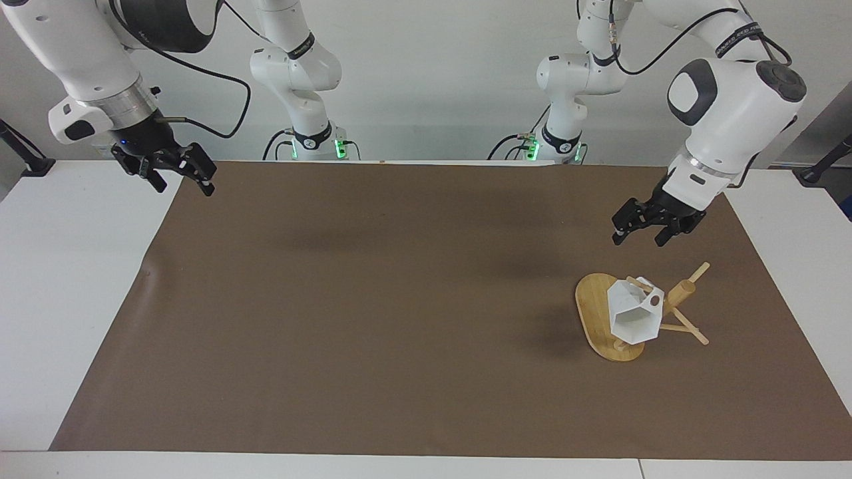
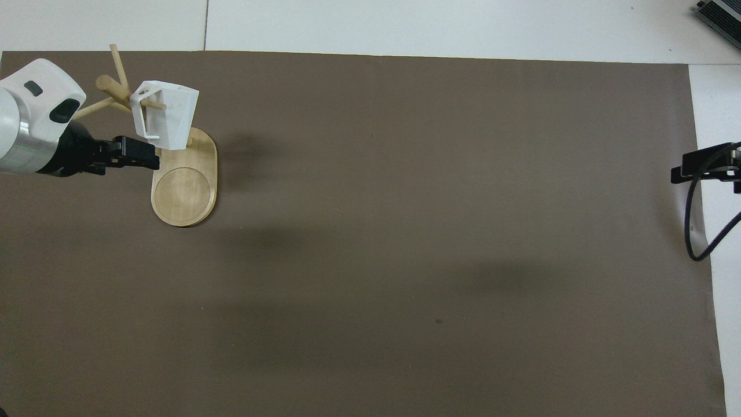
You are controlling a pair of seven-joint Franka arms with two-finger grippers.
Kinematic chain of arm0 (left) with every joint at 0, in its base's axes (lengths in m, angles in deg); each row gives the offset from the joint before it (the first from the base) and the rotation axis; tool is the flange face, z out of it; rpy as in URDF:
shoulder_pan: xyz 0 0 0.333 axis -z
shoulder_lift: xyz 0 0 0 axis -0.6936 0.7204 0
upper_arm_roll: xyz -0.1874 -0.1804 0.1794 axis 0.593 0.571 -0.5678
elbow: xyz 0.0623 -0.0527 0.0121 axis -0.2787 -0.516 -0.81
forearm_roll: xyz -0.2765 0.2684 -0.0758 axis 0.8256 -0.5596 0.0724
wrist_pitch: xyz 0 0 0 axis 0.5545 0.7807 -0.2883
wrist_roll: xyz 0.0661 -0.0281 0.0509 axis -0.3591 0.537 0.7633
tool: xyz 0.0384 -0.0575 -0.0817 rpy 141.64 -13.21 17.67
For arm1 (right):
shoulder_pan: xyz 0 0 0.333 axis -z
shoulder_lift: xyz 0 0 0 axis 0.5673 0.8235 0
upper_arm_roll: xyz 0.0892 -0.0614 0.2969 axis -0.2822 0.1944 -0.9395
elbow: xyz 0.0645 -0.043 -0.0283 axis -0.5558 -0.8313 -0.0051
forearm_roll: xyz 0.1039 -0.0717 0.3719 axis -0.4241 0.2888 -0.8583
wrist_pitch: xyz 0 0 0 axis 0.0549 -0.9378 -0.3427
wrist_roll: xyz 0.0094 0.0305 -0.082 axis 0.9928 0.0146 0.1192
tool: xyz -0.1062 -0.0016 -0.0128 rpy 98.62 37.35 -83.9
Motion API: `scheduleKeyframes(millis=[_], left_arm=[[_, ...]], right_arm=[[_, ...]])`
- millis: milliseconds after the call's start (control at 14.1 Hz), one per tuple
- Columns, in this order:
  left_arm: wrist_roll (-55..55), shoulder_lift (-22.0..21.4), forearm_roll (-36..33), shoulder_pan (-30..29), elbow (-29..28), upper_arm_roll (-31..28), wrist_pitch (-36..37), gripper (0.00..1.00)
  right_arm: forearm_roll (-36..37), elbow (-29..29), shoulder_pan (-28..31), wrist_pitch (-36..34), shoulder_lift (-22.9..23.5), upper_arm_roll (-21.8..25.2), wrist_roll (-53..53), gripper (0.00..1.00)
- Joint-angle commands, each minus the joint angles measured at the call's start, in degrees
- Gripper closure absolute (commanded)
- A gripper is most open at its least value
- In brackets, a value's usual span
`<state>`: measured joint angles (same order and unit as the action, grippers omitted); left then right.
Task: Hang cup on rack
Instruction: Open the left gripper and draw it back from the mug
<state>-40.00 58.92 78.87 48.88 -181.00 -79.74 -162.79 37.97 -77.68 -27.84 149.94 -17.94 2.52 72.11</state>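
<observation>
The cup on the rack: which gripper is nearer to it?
Left. The left gripper is up in the air by the rack, apart from the cup; the right gripper waits at the table's right-arm end.

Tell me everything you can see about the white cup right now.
The cup is a small matte white mug with angular faceted sides and a blocky handle pierced by a round hole. It hangs by that handle on a thin peg of the bamboo rack, tilted, with its mouth facing out toward the facing camera. It sits toward the left arm's end of the table. Only the peg touches it; the left gripper is open, above and clear of it.
</observation>
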Motion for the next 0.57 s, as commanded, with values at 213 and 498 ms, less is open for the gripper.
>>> scheduleKeyframes(millis=[213,498], left_arm=[[-0.5,-0.61,-5.04,-0.13,6.55,0.1,11.08,0.0],[-6.81,-3.95,-5.49,-0.22,7.62,0.1,16.46,0.0]], right_arm=[[-0.51,-0.78,0.4,-0.08,-0.87,0.09,1.12,0.0],[-0.51,-0.78,0.4,-0.16,-0.96,0.09,1.21,0.0]])
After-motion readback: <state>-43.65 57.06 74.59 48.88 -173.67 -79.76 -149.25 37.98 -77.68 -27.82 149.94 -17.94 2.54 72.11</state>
